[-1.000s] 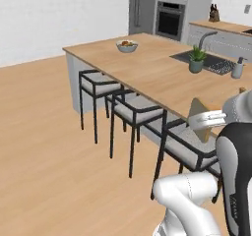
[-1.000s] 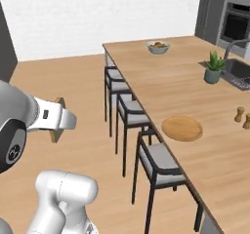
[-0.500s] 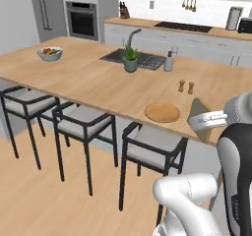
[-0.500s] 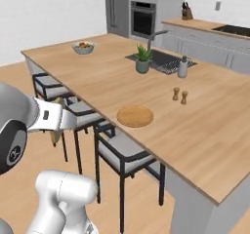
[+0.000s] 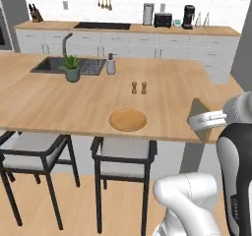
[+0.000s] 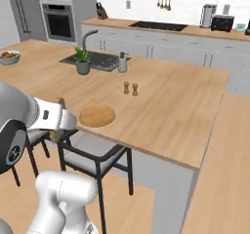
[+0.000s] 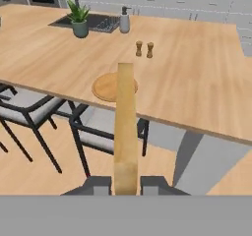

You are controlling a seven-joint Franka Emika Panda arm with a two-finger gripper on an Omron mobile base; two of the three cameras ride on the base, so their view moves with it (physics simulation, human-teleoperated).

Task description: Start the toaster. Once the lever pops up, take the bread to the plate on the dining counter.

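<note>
Hand view: the bread [image 7: 125, 127] is sitting edge-on between my fingertips [image 7: 101, 185], its long axis running straight away from the camera toward the plate [image 7: 105, 86]. My gripper [image 7: 125, 186] is clamped on the bread, jaws pressing its two flat faces near the close end. The far end of the slice is overlapping the plate in this view, but I judge that to be line of sight only; the slice is being carried in the air off the counter's near edge, above the stools [image 7: 106, 136].

The plate is lying flat on the dining counter [image 7: 197, 87], close to its near edge, dead ahead of the gripper and lower than the slice. So the coming move is turning on one relation: plate forward along the bread's own long axis, hardly any offset to either side.

Left base view: the bread [image 5: 198, 118] is showing as a tan wedge at the gripper [image 5: 204, 122], to the right of the plate [image 5: 127, 119] and apart from it. Right base view: the plate [image 6: 96, 115] is lying just beyond my forearm, bare.

Outward: salt and pepper shakers [image 7: 144, 49] are standing beyond the plate, well apart from it; a potted plant [image 7: 78, 19] and soap dispenser [image 7: 124, 21] are standing by the sink [image 5: 63, 66]. The toaster [image 5: 162, 19] is sitting on the back worktop, far from me.

Judgement: carry phase nearly over; reach forward, then lower.
</note>
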